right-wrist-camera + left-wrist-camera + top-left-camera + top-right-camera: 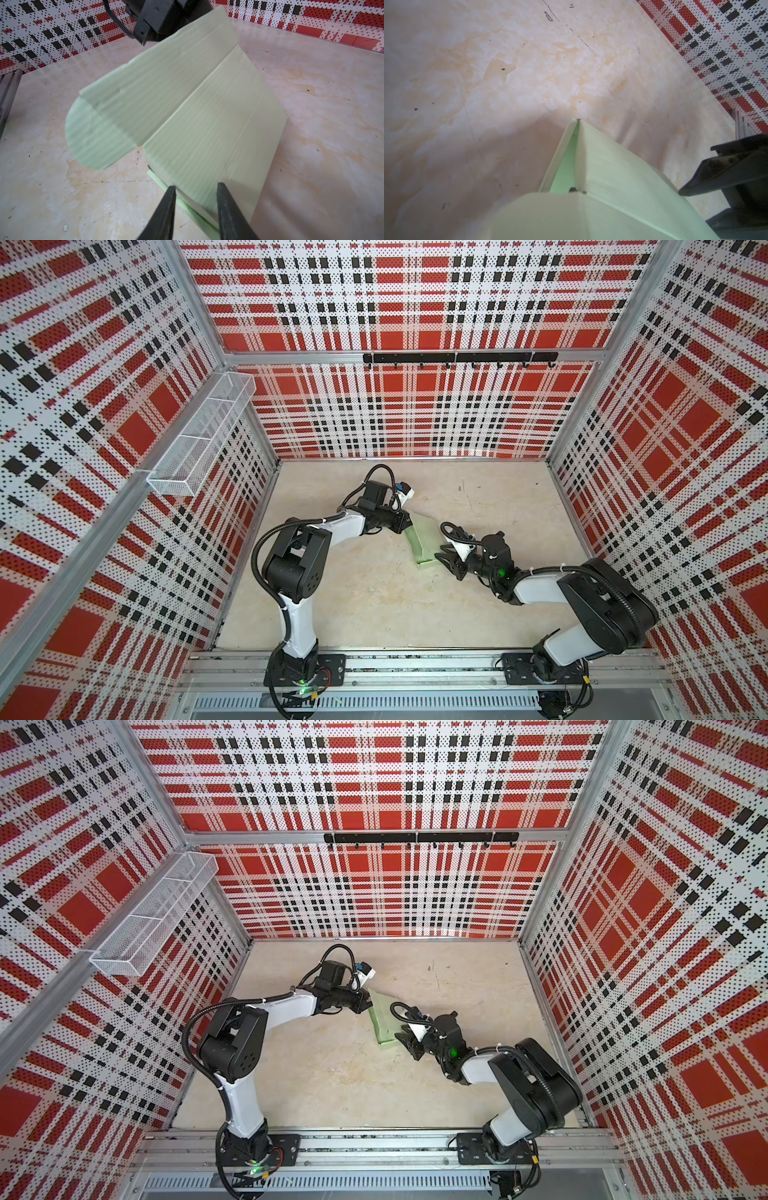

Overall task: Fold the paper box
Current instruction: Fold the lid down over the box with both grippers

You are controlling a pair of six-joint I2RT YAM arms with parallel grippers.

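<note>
A pale green paper box [424,545] is in the air above mid-table [374,597]. The left gripper [408,526], pinched shut on the lid flap [158,83], is holding it up. The right gripper [196,186], jaws parted, is hovering at the near end. The likely next move is lowering and tucking the lid.

Left end effector [408,526] clamps shut; right end effector [196,188] stands parted.

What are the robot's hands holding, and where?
Left gripper pinches the pale mint-green cardboard paper box by its raised flap; right gripper open, holding nothing.
</note>
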